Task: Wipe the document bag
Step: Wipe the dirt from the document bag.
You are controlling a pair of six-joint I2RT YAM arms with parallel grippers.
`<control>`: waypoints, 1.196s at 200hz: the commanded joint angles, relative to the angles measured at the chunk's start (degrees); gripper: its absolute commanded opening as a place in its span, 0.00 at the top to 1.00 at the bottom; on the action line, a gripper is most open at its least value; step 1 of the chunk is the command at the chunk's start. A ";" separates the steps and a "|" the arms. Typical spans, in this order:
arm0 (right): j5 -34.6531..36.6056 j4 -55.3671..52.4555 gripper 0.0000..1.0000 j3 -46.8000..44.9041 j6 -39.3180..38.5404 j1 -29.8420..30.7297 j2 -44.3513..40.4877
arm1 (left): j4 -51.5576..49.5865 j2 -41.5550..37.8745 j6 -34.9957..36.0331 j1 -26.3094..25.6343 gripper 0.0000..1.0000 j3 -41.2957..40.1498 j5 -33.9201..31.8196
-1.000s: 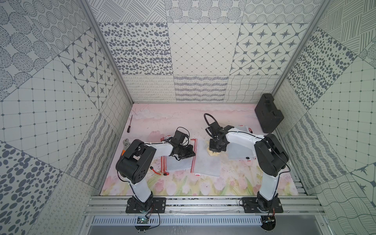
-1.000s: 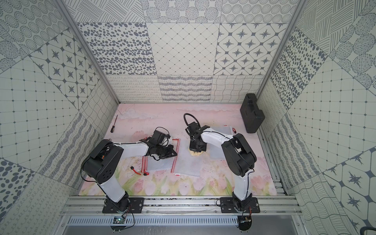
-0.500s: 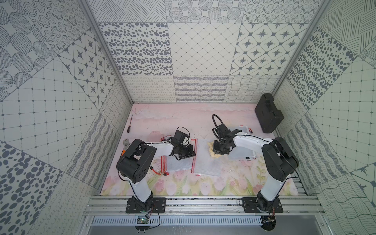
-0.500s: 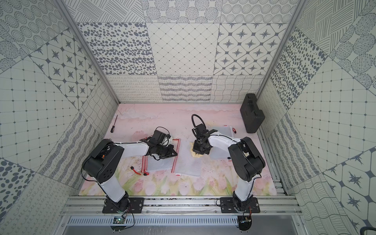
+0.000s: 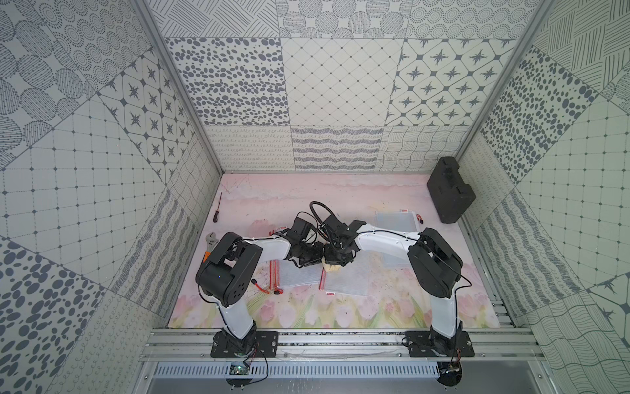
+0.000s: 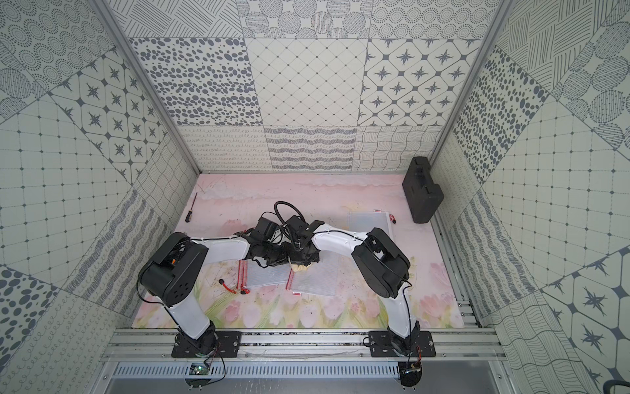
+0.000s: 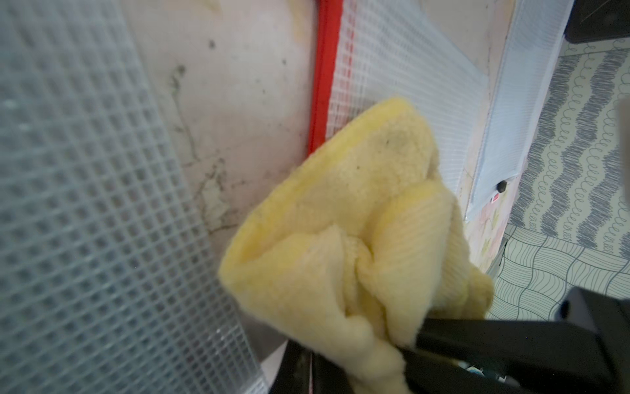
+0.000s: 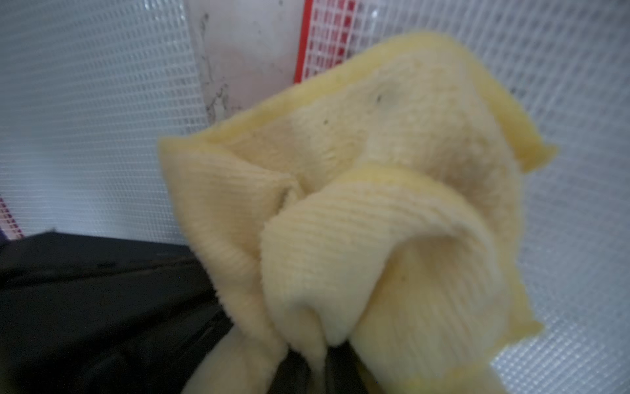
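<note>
The document bag is a clear mesh pouch with a red zip edge, lying flat mid-table. A crumpled yellow cloth rests midway along its left side, over the red edge. My right gripper is shut on the cloth. My left gripper is shut on the document bag's red edge. It sits right beside the cloth, by the right side of a second mesh bag to the left.
A third mesh bag lies at the far right. A black case stands in the back right corner. A screwdriver and a wrench lie by the left wall. A red cord trails beside the left bag.
My right gripper has slid the cloth left and a little nearer across the bag, up to its red zip edge and against the left gripper. The left arm has held still.
</note>
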 commanded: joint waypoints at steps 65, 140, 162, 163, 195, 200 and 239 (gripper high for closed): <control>0.77 -2.32 1.00 -21.53 -0.19 -11.30 -15.80 | -9.87 2.68 -0.14 0.00 1.00 0.33 -10.93; -4.19 2.69 1.00 -3.43 6.45 5.51 -2.85 | -11.25 1.05 -0.34 0.00 1.00 -0.15 -12.58; -3.17 2.21 1.00 -12.32 6.28 1.44 -8.22 | -10.93 0.70 -0.30 0.00 1.00 -0.66 -13.03; -3.13 2.15 1.00 -12.79 6.22 1.19 -8.49 | -10.93 0.72 -0.27 0.00 1.00 -0.66 -13.03; -1.20 1.04 1.00 -28.80 4.04 -9.75 -19.06 | -11.08 1.76 0.33 0.03 1.00 0.12 -12.97; -0.65 0.99 1.00 -30.25 3.87 -10.92 -20.43 | -11.18 1.94 0.42 0.01 1.00 0.35 -12.87; 0.74 -0.90 1.00 -25.28 4.85 -6.71 -19.90 | -11.14 2.94 0.34 0.00 1.00 1.76 -12.33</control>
